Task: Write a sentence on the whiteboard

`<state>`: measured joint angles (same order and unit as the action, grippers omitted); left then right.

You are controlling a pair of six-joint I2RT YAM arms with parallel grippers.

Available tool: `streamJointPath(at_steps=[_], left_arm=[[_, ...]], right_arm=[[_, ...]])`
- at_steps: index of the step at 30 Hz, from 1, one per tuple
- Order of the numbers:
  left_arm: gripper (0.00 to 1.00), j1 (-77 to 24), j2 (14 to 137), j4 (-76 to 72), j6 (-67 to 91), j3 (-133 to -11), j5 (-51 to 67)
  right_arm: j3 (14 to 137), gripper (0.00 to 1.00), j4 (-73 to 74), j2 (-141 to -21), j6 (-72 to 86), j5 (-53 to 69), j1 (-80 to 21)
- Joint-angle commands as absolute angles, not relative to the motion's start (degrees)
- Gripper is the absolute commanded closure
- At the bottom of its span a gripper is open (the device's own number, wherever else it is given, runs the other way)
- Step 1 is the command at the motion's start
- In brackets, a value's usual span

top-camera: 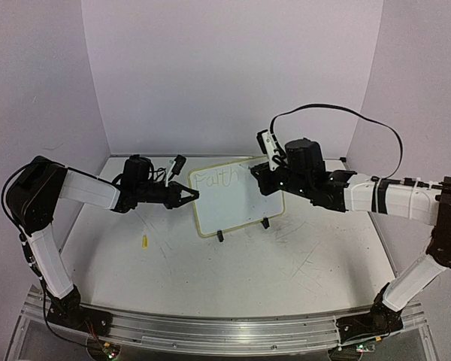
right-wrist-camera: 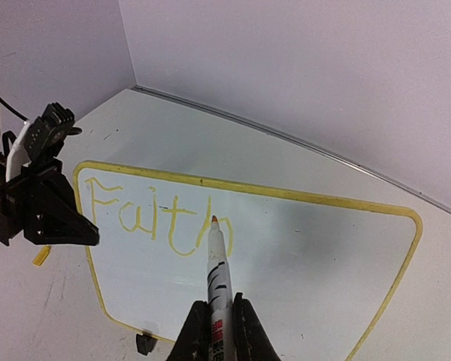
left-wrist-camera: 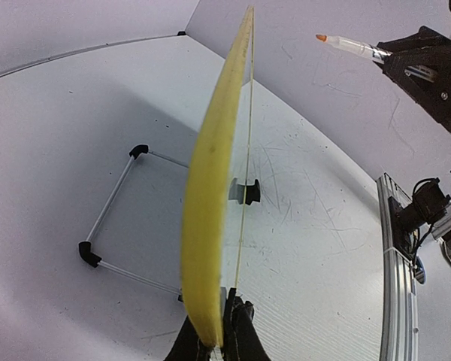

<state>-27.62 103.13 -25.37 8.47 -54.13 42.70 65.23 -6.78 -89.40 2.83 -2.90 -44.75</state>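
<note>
The whiteboard [top-camera: 233, 197], white with a thin yellow rim, stands upright on black clip feet at the table's middle back. "Faith" is written on it in yellow [right-wrist-camera: 161, 214]. My left gripper [top-camera: 189, 197] is shut on the board's left edge; in the left wrist view the rim [left-wrist-camera: 210, 195] runs edge-on up from the fingers [left-wrist-camera: 244, 338]. My right gripper [right-wrist-camera: 216, 331] is shut on a white marker [right-wrist-camera: 216, 282] with an orange tip, which is at or just off the board by the letter "h". The marker tip also shows in the left wrist view [left-wrist-camera: 322, 37].
A small yellow marker cap [top-camera: 144, 241] lies on the table left of the board. The board's wire stand [left-wrist-camera: 109, 226] sits behind it. Purple walls close the back and sides. A metal rail [top-camera: 225, 331] runs along the near edge.
</note>
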Motion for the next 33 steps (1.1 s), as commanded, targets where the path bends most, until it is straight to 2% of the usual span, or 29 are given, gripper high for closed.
streamJointPath(at_steps=[1, 10, 21, 33], left_arm=[[1.00, -27.08, 103.09, -20.48, 4.13, -55.60, 34.23], [1.00, -27.13, 102.95, -20.20, 4.13, -55.54, 33.69], [1.00, -27.16, 103.10, -19.95, 4.22, -55.86, 33.34], [1.00, -27.25, 103.21, -19.42, 4.39, -55.80, 32.99]], right_arm=[[65.85, 1.00, -6.32, -89.91, 2.43, -5.43, -44.56], [67.15, 1.00, -5.54, -91.13, 2.57, -0.62, -44.85], [71.07, 1.00, -5.45, -97.38, 1.46, 4.67, -51.81], [70.59, 1.00, -5.66, -99.40, -1.44, 6.52, -54.02]])
